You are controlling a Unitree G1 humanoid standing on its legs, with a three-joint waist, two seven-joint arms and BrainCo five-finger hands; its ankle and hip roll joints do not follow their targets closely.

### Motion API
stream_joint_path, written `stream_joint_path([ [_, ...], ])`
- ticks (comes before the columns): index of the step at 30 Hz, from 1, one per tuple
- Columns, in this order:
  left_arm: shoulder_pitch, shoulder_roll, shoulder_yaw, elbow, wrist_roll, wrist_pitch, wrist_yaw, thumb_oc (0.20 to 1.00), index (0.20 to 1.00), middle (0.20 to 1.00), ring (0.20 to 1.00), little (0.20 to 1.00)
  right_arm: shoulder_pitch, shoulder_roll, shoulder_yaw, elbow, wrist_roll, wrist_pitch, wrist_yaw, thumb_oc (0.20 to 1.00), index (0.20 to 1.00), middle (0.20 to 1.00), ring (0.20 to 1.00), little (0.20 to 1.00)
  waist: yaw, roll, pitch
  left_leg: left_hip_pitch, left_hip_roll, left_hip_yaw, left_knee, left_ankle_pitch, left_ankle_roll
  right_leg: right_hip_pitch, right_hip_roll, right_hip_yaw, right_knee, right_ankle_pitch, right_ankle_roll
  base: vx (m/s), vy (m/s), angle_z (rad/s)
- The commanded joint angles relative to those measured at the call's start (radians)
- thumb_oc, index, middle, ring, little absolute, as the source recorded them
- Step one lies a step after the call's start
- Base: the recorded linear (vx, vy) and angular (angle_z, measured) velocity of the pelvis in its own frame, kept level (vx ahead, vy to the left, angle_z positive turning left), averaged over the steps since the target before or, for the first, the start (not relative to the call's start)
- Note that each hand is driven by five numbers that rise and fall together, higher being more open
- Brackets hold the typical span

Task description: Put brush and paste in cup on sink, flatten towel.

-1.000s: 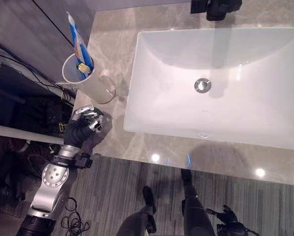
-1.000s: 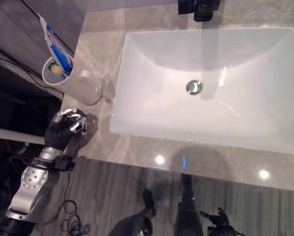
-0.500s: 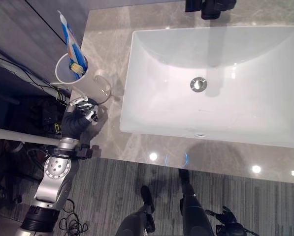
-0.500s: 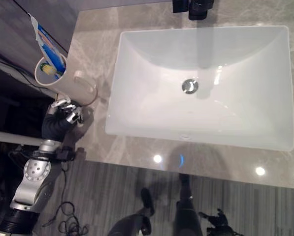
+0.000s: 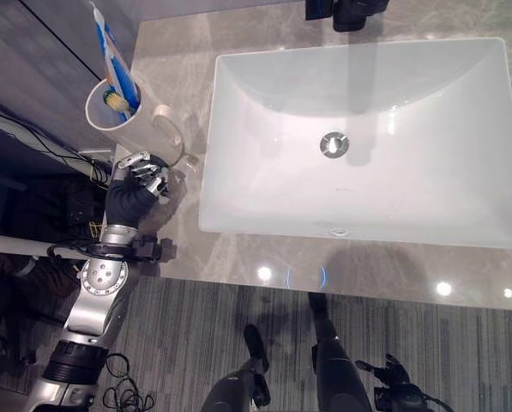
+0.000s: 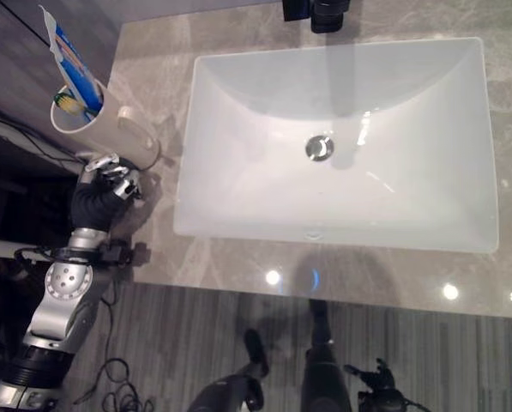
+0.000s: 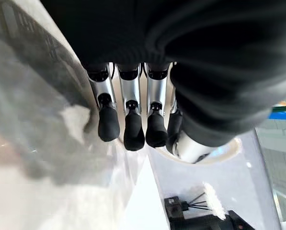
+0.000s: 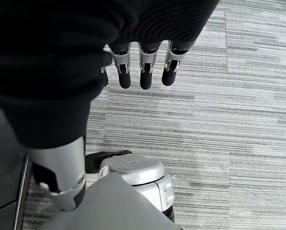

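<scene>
A white cup with a handle stands on the grey marble counter, left of the sink. A blue and white paste tube and a brush with yellow-green bristles stand upright inside it. My left hand rests on the counter just in front of the cup's handle. Its fingers are curled and hold nothing. My right hand hangs low over the striped floor, fingers straight and empty.
The white rectangular sink takes up the counter's middle and right, with a metal drain and a black tap at the back. The counter's left edge runs close beside the cup, with dark clutter below.
The whole view has shifted, so the camera moved. My left hand has come slightly closer to the cup and stays curled. The cup, brush and paste have moved back a little along the counter.
</scene>
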Motion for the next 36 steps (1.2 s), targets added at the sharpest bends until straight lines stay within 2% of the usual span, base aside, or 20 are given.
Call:
stream_joint_path([
  [1,-0.07,0.011,0.023,0.044,0.03,-0.061,0.056,0.2,0.2,0.2,0.2,0.2,0.005,0.016,0.033,0.008,0.017,-0.006,-0.026,1.0,1.0,1.0,1.0,1.0,-0.031,-0.022,-0.024,0.0,-0.042,-0.008,0.005,0.014,-0.033,0.039,-0.01,-0.003,0.0,-0.048,0.033,-0.01,-0.009,-0.04],
  [17,-0.239,0.051,-0.014,0.258,-0.025,-0.068,0.125,0.2,0.2,0.2,0.2,0.2,-0.007,0.013,0.059,0.01,0.02,-0.005,-0.036,1.0,1.0,1.0,1.0,1.0,-0.051,-0.038,-0.033,-0.022,-0.036,0.012,0.005,0.02,-0.036,0.009,-0.003,0.01,0.0,-0.034,0.033,0.0,0.0,-0.04],
  [21,-0.201,0.051,-0.007,0.207,-0.03,-0.066,0.103,0.2,0.2,0.2,0.2,0.2,-0.008,0.015,0.057,0.015,0.019,-0.002,-0.035,1.0,1.0,1.0,1.0,1.0,-0.045,-0.041,-0.04,-0.019,-0.036,0.009,0.005,0.018,-0.037,0.013,-0.002,0.009,0.0,-0.036,0.031,0.0,-0.006,-0.04],
  [27,-0.076,0.006,0.031,0.14,-0.091,-0.065,0.06,0.2,0.2,0.2,0.2,0.2,-0.017,0.013,0.051,0.027,0.014,0.006,-0.031,1.0,1.0,1.0,1.0,1.0,-0.024,-0.044,-0.048,-0.014,-0.036,0.001,0.005,0.017,-0.036,0.022,-0.002,0.003,0.0,-0.045,0.028,0.0,0.0,0.0],
  [36,-0.04,0.029,0.104,0.174,-0.057,-0.065,0.104,0.2,0.2,0.2,0.2,0.2,-0.027,0.012,0.056,0.011,0.002,0.002,-0.029,1.0,1.0,1.0,1.0,1.0,-0.011,-0.047,-0.051,-0.021,-0.035,-0.004,0.005,0.018,-0.037,0.016,-0.001,-0.005,0.0,-0.047,0.025,0.0,0.0,0.0],
])
